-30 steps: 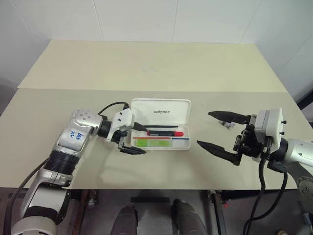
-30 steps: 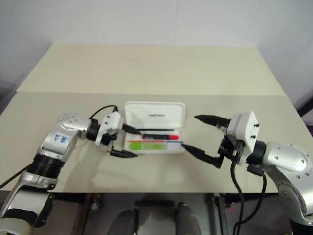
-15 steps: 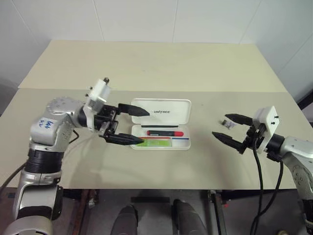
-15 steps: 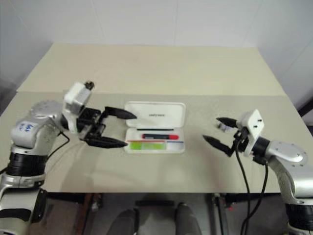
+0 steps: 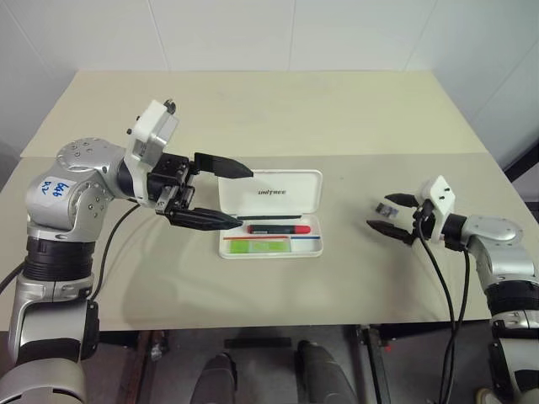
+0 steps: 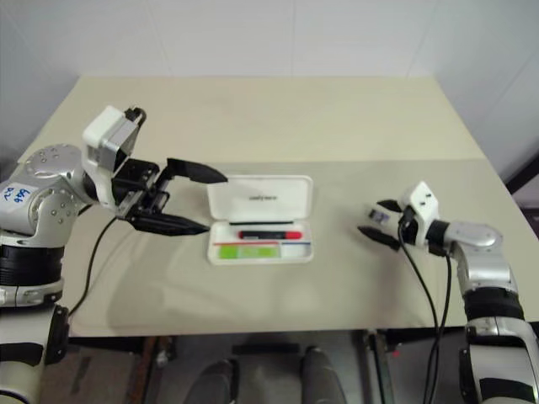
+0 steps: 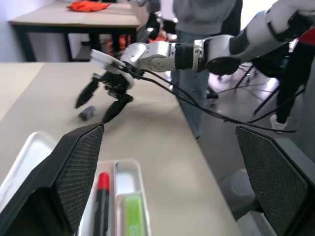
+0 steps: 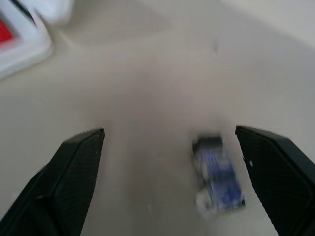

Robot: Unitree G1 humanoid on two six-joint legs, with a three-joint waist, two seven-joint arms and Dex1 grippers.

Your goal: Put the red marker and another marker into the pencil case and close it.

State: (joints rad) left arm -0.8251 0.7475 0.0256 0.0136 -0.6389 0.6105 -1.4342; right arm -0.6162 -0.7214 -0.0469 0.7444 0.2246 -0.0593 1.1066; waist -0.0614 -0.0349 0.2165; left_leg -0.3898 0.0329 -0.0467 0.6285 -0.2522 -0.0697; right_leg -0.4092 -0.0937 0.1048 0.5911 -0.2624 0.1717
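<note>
So, running left to right across the table [image 5: 269, 118]:
left claw [image 5: 226, 193]: hovered above the table just left of the case, fingers spread wide, nothing in them.
pencil case [image 5: 271, 191]: sat mid-table, lid flipped open toward the far side.
red marker [image 5: 279, 228]: lay in the tray's back row.
another marker [image 5: 259, 247]: the lime-green one, lay in the front row, near the left end.
right claw [image 5: 387, 214]: was low over the table well right of the case, jaws wide, empty.
small blue-and-white thing [image 8: 218, 179]: sat on the table between those fingers, too blurry to ID.
</note>
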